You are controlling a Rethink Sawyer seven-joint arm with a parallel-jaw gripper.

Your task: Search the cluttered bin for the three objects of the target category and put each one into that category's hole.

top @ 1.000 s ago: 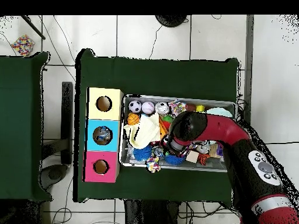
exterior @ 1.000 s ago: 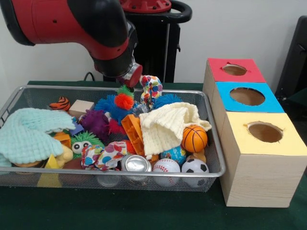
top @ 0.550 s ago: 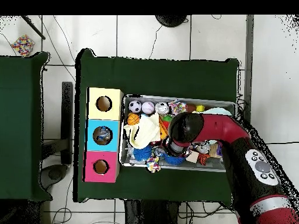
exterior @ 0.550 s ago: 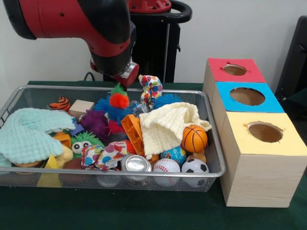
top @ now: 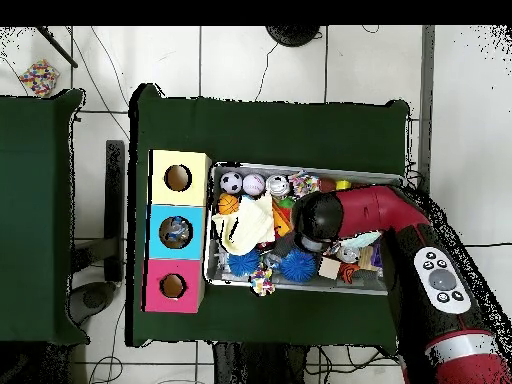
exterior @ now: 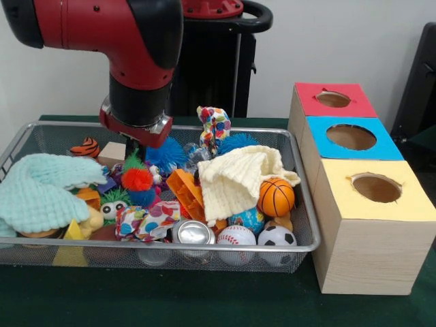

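Near row: a can [exterior: 193,232], a baseball [exterior: 236,236] and a soccer ball [exterior: 276,236] lie against the bin's [exterior: 204,248] near wall.
Near right: the yellow box [exterior: 371,235] stands just right of the bin, its hole [exterior: 376,187] facing up.
Left: a mint cloth [exterior: 41,191] is heaped over the left end of the bin.
Middle: a cream cloth [exterior: 235,180] is draped over the clutter, with a basketball [exterior: 275,196] touching its right edge and an orange block [exterior: 184,187] tilted at its left.
Fuzzy toy: the red fuzzy toy [exterior: 137,178], with a green tuft on top, sits left of the orange block and directly under the gripper [exterior: 138,144]; the tuft reaches up to the gripper's underside.
Gripper: it hangs over the left-middle of the bin. It grips the toy, but how far it is open cannot be told, since the wrist and the tuft partly hide it. From overhead the arm [top: 400,215] covers that spot.
Behind: a blue fuzzy ball [exterior: 167,153] lies just right of the gripper, and a wood block [exterior: 114,151] just left.
Far right: the blue box [exterior: 351,136], then the red box [exterior: 334,99], each with a hole on top.
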